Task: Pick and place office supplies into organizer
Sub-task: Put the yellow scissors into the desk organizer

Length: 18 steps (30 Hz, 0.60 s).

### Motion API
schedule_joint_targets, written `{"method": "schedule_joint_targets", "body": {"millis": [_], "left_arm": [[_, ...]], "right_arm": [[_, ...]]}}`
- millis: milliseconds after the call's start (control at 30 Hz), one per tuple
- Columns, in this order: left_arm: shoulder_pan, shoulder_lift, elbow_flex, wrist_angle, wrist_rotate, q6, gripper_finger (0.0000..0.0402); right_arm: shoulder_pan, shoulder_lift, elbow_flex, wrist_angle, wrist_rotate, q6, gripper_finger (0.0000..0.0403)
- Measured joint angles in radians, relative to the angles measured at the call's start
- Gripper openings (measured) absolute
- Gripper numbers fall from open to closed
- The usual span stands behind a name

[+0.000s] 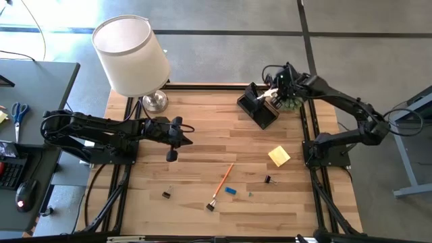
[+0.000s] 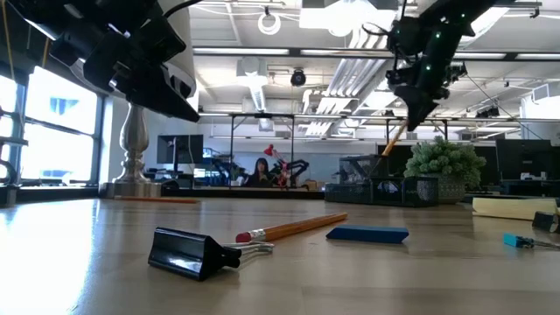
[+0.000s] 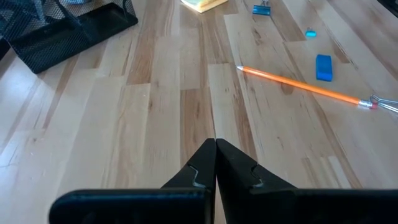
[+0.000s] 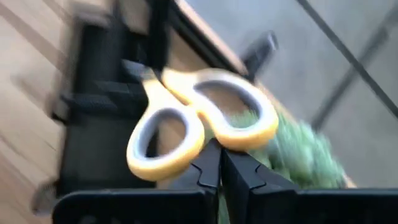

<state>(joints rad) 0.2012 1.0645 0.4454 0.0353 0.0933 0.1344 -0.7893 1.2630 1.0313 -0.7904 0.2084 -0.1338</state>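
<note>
Table (image 1: 202, 121): pale wooden planks; carries all items listed below
Lamp (image 1: 131, 55): white shade, metal base at the far left corner of the table
Left arm: stretched across the left half of the table; left gripper (image 1: 177, 140) hangs above bare wood, jaws pressed together, holding nothing
Right arm: reaches from the right edge to the far right corner; right gripper (image 4: 219, 163) is over the organizer, jaws closed to a thin line, holding the scissors by the handles
Organizer (image 1: 258, 108): black mesh, near the far right corner, just beside a small green plant (image 2: 446, 162)
Scissors (image 4: 199, 121): yellow handles up, blades pointing down into the organizer's upright compartment
Sticky-note pad (image 1: 279, 156): yellow, flat on the wood, near the right edge
Pencil (image 1: 223, 182): orange, lying at a slant near the front centre; eraser end touching a black binder clip (image 2: 192, 254)
Eraser (image 1: 231, 191): blue, just beside the pencil
Further clips: one near the sticky-note pad (image 1: 269, 179); one toward the front left (image 1: 166, 195)
</note>
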Motion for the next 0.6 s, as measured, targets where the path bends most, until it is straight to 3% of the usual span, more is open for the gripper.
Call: {"method": "schedule_joint_targets", "body": {"millis": [100, 233, 600], "left_arm": [[0.000, 0.000, 0.000, -0.002, -0.007, 0.015, 0.0001], [0.000, 0.000, 0.000, -0.011, -0.007, 0.015, 0.0001], [0.000, 0.000, 0.000, -0.008, -0.007, 0.015, 0.0001]], "right_arm": [[-0.001, -0.005, 0.000, 0.129, -0.120, -0.047, 0.0002], [0.005, -0.023, 0.002, 0.218, -0.192, -0.048, 0.0000], [0.006, -0.047, 0.002, 0.072, -0.055, 0.005, 0.0000]]}}
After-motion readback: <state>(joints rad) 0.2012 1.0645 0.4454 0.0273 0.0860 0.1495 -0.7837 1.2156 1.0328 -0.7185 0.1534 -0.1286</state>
